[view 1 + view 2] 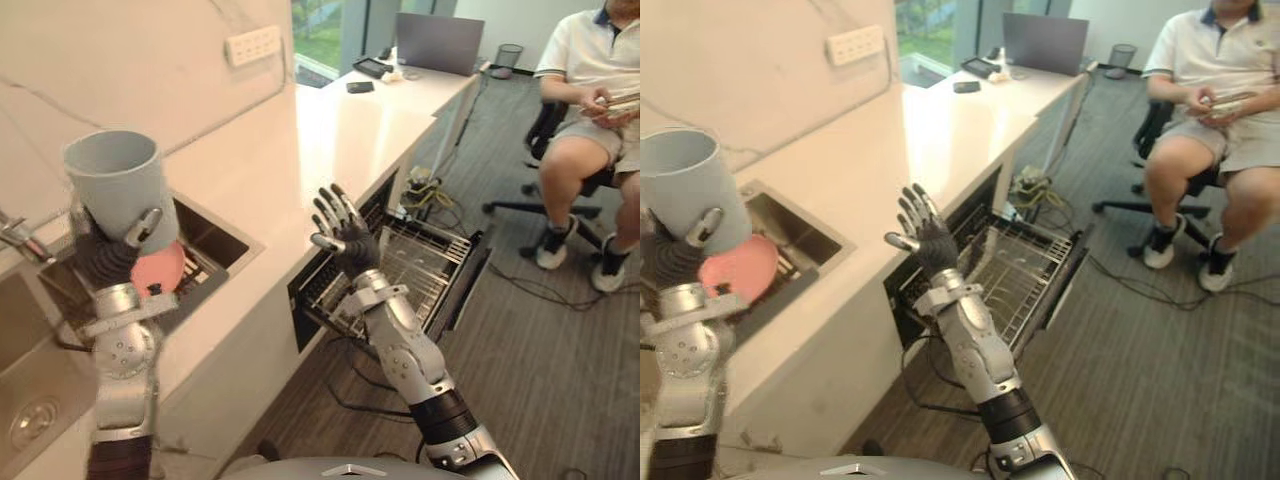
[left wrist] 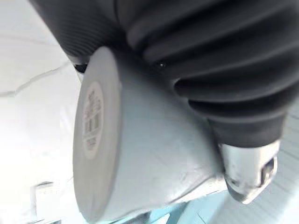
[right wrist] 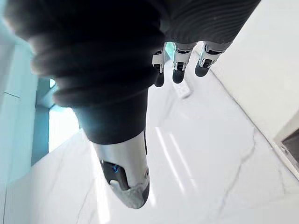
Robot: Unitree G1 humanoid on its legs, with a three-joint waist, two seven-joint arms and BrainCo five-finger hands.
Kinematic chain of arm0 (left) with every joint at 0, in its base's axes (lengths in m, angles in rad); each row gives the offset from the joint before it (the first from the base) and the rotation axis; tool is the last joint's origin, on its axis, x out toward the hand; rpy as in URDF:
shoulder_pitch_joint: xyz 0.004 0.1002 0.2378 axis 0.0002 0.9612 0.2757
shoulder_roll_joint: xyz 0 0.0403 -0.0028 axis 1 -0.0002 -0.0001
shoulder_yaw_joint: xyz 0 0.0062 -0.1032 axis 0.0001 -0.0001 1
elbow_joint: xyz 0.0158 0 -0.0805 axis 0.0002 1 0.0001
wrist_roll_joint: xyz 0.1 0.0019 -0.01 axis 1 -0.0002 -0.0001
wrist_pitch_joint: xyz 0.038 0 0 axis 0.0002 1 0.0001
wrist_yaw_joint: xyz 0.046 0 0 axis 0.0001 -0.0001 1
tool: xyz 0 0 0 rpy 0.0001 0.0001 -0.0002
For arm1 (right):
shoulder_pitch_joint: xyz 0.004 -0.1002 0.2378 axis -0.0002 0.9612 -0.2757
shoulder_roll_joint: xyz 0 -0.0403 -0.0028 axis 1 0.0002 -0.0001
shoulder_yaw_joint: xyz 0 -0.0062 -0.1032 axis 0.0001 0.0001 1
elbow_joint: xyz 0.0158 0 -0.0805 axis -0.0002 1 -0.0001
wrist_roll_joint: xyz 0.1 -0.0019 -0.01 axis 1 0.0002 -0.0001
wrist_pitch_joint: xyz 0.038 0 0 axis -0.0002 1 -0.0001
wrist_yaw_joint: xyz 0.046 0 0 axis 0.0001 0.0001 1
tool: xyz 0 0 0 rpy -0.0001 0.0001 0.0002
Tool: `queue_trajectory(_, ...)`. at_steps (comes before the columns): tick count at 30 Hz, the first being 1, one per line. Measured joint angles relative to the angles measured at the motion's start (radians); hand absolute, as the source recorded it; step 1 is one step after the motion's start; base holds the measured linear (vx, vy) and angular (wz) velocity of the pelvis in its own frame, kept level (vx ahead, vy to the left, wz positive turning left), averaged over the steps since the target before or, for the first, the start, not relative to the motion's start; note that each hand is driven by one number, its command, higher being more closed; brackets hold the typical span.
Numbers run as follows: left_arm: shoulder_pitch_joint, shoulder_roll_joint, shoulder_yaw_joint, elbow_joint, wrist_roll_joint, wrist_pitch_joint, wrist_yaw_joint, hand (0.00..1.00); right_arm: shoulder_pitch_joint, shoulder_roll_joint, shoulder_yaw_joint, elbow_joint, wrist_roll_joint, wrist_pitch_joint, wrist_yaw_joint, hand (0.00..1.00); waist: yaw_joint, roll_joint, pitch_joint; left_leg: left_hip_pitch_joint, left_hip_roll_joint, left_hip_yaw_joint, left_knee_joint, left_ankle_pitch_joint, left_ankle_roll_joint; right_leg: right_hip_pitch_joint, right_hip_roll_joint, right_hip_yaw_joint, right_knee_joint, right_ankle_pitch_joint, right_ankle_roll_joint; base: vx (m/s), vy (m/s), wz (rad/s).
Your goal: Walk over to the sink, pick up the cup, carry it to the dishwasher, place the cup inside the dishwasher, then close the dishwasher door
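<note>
Left hand (image 1: 105, 257) raised, fingers and thumb curled round the grey cup (image 1: 118, 185), held mouth up above the sink (image 1: 215, 235). Pink dish (image 1: 160, 268) at the sink, just behind that hand. Right hand (image 1: 345, 238) raised, fingers spread, holding nothing. Open dishwasher (image 1: 425, 262), rack drawn out, directly beyond it.

An office kitchenette, from where I stand: a steel sink (image 1: 40, 350) set in a white tabletop (image 1: 340, 130), an open dishwasher (image 1: 465, 290) below it, a laptop (image 1: 438, 42) at the far end, and a person (image 1: 590, 90) seated in a wheeled office chair (image 1: 545, 125) on grey carpet (image 1: 560, 370).
</note>
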Motion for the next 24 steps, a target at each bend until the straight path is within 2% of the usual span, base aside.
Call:
queue_trajectory(1, -0.006, -0.025, -0.094, 0.056, 0.117, 0.01, 0.075, 1.0, 0.005, 0.003, 0.005, 0.002, 0.002, -0.014, 0.0, 0.0, -0.005, -0.007, 0.004, 0.0, 0.0, 0.001, 0.0, 0.0, 0.0, -0.005, -0.001, 0.007, 0.004, -0.001, 0.0, 0.0, 0.008, -0.05)
queue_trajectory(2, -0.016, -0.028, -0.148, 0.091, 0.16, 0.017, 0.112, 1.0, 0.008, 0.005, 0.009, 0.003, 0.004, -0.021, 0.001, 0.0, -0.005, -0.008, 0.005, 0.0, 0.001, 0.004, 0.0, 0.0, 0.0, -0.008, -0.001, 0.014, 0.007, -0.002, 0.0, 0.0, 0.01, -0.11)
queue_trajectory(4, -0.085, -0.059, -0.32, 0.251, 0.29, 0.059, 0.231, 1.0, 0.012, 0.007, 0.052, 0.016, 0.02, -0.058, 0.004, 0.0, -0.022, -0.011, 0.007, 0.001, 0.0, 0.015, 0.0, -0.002, 0.003, -0.018, -0.001, 0.024, 0.017, -0.003, 0.0, 0.0, 0.002, -0.15)
queue_trajectory(6, -0.15, -0.085, -0.391, 0.378, 0.329, 0.078, 0.304, 1.0, 0.013, 0.01, 0.086, 0.048, 0.021, -0.081, 0.011, 0.0, -0.037, -0.011, 0.007, 0.007, 0.001, 0.031, 0.0, -0.003, 0.005, -0.024, -0.001, 0.043, 0.021, -0.002, 0.0, 0.01, 0.002, -0.26)
queue_trajectory(7, -0.183, -0.101, -0.412, 0.455, 0.351, 0.084, 0.36, 1.0, 0.016, 0.009, 0.094, 0.062, 0.024, -0.084, 0.017, 0.0, -0.044, -0.011, 0.007, 0.01, 0.003, 0.033, 0.0, -0.005, 0.008, -0.032, -0.001, 0.05, 0.024, 0.0, -0.001, 0.01, 0.001, -0.32)
queue_trajectory(10, -0.198, -0.119, -0.412, 0.528, 0.396, 0.086, 0.46, 1.0, 0.022, 0.005, 0.08, 0.082, 0.049, -0.098, 0.018, 0.0, -0.057, -0.012, 0.008, 0.012, 0.005, 0.031, -0.001, -0.005, 0.008, -0.036, 0.001, 0.059, 0.024, 0.005, 0.002, 0.01, -0.012, -0.12)
queue_trajectory(12, -0.197, -0.121, -0.411, 0.531, 0.415, 0.07, 0.493, 1.0, 0.026, 0.005, 0.063, 0.081, 0.05, -0.098, 0.018, 0.0, -0.055, -0.013, 0.008, 0.012, 0.005, 0.026, -0.001, -0.005, 0.008, -0.033, 0.001, 0.054, 0.025, 0.004, 0.002, 0.02, -0.008, 0.06)
queue_trajectory(15, -0.196, -0.117, -0.414, 0.531, 0.424, 0.036, 0.497, 1.0, 0.028, 0.006, 0.05, 0.081, 0.049, -0.098, 0.018, 0.0, -0.049, -0.014, 0.009, 0.01, 0.002, 0.016, -0.001, -0.003, 0.01, -0.029, -0.001, 0.044, 0.027, 0.003, 0.003, 0.01, 0.003, 0.13)
queue_trajectory(17, -0.195, -0.117, -0.435, 0.53, 0.419, 0.006, 0.456, 1.0, 0.032, 0.009, 0.042, 0.078, 0.049, -0.097, 0.02, 0.0, -0.051, -0.017, 0.01, -0.003, -0.003, -0.004, -0.003, 0.002, 0.017, -0.029, -0.005, 0.028, 0.031, 0.0, 0.006, 0.01, 0.014, 0.25)
queue_trajectory(21, -0.185, -0.117, -0.483, 0.529, 0.391, 0.002, 0.421, 1.0, 0.041, 0.011, 0.034, 0.073, 0.049, -0.08, 0.024, 0.0, -0.044, -0.021, 0.013, -0.005, -0.009, -0.012, -0.007, 0.003, 0.018, -0.028, -0.011, 0.02, 0.035, -0.001, 0.008, 0.02, 0.017, 0.08)
queue_trajectory(24, -0.184, -0.118, -0.493, 0.526, 0.327, -0.008, 0.381, 1.0, 0.052, 0.012, 0.033, 0.036, 0.05, -0.069, 0.025, 0.0, -0.045, -0.022, 0.014, -0.005, -0.012, -0.013, -0.007, 0.004, 0.019, -0.028, -0.014, 0.019, 0.036, 0.0, 0.008, 0.0, 0.0, 0.0)
